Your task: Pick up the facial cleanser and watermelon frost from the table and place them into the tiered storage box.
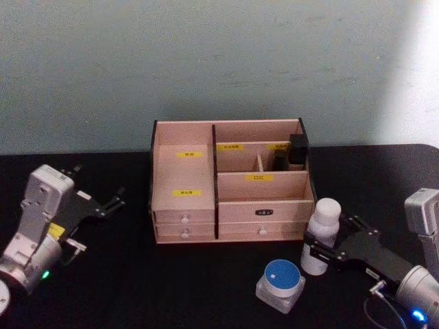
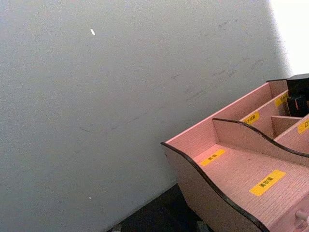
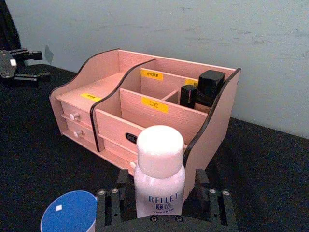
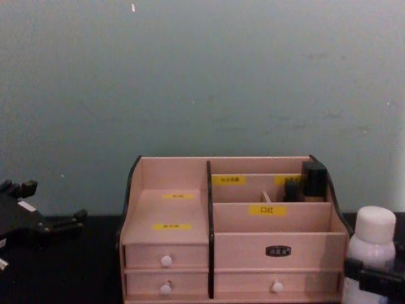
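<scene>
- White plastic, white rounded cap: the bottle (image 1: 321,233) stands upright on the right half of the black desk (image 1: 171,288), just off the front right corner of the tiered storage box (image 1: 182,175). The lettering on its front reads RELLET in my right wrist view.
- My right gripper (image 1: 317,251) reaches in from the desk's right side and brackets the lower body of the bottle. Its jaws stand apart, one on each side, with a thin dark gap showing between each finger and the plastic, so I am not clamping it.
- A blue-lidded jar (image 1: 281,284) with a pale body sits just beside the bottle, on its left and nearer the desk's front edge. I cannot tell whether the two touch.
- The storage box is pinkish wood with dark edges, yellow labels and white-knobbed drawers. It sits mid-desk, its back toward the rear edge.
- Two black containers (image 1: 295,152) stand upright in its rear right compartment.
- My left gripper (image 1: 116,200) rests parked near the desk's left edge, well apart from the box, fingers spread and holding nothing.
- Behind the desk's rear edge rises a plain grey-green wall (image 1: 206,55).
</scene>
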Controlling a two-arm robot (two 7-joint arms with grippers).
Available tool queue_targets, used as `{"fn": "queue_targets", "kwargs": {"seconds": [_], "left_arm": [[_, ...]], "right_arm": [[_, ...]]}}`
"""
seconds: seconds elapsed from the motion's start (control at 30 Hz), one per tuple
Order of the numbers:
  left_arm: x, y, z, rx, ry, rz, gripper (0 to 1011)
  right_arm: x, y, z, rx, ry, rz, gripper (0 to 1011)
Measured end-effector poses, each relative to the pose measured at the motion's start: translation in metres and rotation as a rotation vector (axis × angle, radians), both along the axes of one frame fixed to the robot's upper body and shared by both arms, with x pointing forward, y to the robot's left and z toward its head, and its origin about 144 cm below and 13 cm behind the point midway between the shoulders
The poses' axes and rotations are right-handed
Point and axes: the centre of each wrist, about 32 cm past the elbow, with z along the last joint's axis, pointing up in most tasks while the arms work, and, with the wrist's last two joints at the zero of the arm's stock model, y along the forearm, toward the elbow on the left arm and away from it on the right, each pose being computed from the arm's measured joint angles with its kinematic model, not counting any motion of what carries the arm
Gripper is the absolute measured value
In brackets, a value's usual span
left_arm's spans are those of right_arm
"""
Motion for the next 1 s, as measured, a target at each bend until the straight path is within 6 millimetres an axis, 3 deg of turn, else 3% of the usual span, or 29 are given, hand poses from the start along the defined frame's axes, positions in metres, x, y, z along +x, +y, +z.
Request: {"fn": "queue_targets", "kwargs": {"seconds": [0.13, 0.33, 1.0], "left_arm": [[0.0000, 0.0000, 0.0000, 0.000, 0.000, 0.000, 1001], [0.0000, 0.0000, 0.0000, 0.000, 0.000, 0.000, 1001], [0.0000, 0.0000, 0.0000, 0.000, 0.000, 0.000, 1001]], "right_arm": [[-0.0001, -0.0001, 0.0000, 0.000, 0.000, 0.000, 810], [-0.0001, -0.0001, 0.0002, 0.000, -0.001, 0.000, 595], [-0.0001, -0.0002, 0.0001, 0.001, -0.001, 0.000, 590]]}}
